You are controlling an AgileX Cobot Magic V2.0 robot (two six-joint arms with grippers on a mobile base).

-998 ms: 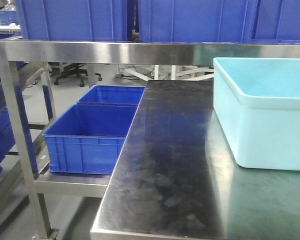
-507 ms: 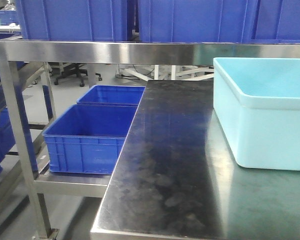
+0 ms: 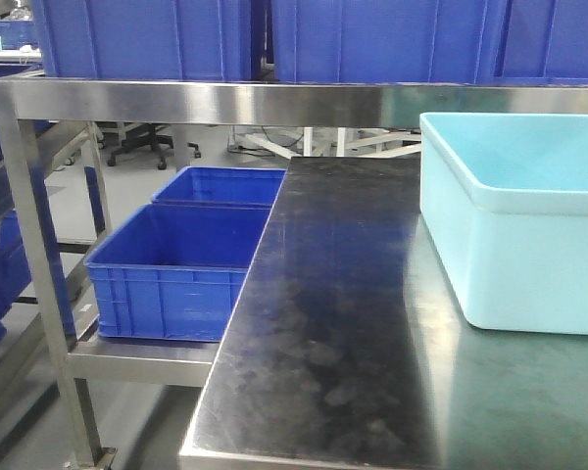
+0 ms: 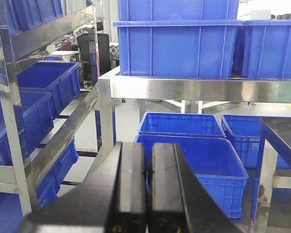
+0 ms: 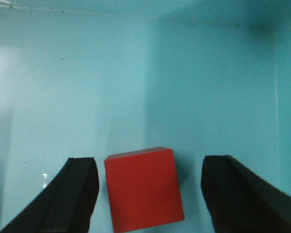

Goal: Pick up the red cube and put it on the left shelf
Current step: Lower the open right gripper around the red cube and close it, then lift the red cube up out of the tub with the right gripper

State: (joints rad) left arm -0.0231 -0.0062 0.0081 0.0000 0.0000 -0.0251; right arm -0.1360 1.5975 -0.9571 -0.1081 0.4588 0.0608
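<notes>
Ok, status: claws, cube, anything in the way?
Right claw open, straddling red cube, not gripped yet. Cube resting on floor of light blue bin. Left claw shut, empty. Nothing seen blocking the cube.

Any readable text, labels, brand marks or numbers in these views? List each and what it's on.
None readable in any view.
Blue crates: plain walls, no label showing.
Light blue bin: unmarked.
Red cube: plain faces.
Steel table: no stickers or numbers.
Left fingers and right fingers: plain black, no brand visible.
</notes>
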